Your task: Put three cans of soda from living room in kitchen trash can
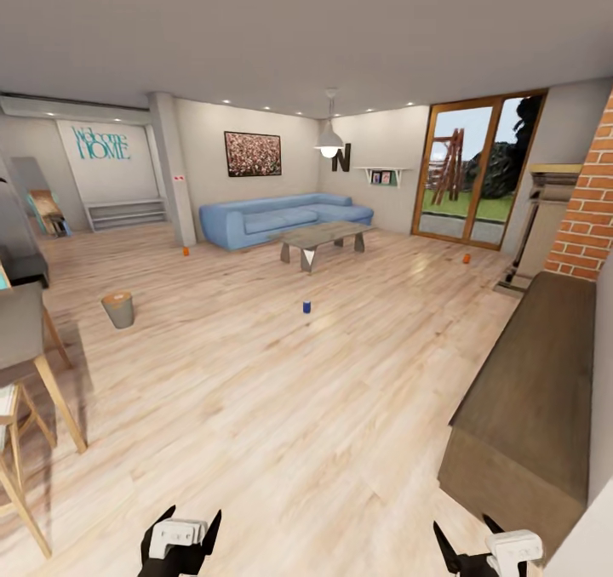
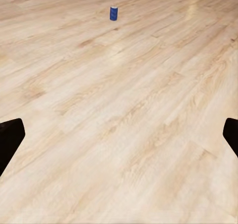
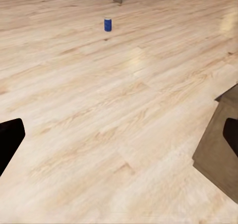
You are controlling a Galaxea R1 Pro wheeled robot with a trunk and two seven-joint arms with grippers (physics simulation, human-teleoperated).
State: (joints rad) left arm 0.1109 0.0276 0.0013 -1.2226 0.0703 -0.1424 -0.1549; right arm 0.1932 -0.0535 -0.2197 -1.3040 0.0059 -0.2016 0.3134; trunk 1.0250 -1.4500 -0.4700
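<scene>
Big open living room with a light wood plank floor (image 1: 281,407) running everywhere, blue sofa (image 1: 272,218) along the back wall, a low coffee table (image 1: 323,241) in front of it, glass patio door (image 1: 472,168) on the far right, and a red brick fireplace (image 1: 587,202) with a long dark wood bench (image 1: 536,381) down the right side. Smaller stuff next: the tash can (image 1: 118,309) is a little tapered grey bin with a brownish inside, standing upright on the floor off to the left, near some wooden stools (image 1: 25,390). Then the three tiny cans, all upright and well apart from each other: dark blue can (image 1: 306,306) roughly mid-floor straight ahead, one orange can (image 1: 186,251) by the left end of the sofa near a pillar, the other orange can (image 1: 466,258) over by the patio door. Both wrist views catch the blue one far down the boards, silver top just about visible. Left gripper (image 1: 181,533) and right gripper (image 1: 464,551) sit low at the near edge, both with fingers spread wide and holding nothing. So I'd say we're at the very start, none of the cans collected yet, robot just looking the room over. Next move probably means rolling the base forward to the blue can since it's closest and dead ahead, then getting an arm down low, which looks fiddly given how small these things are
</scene>
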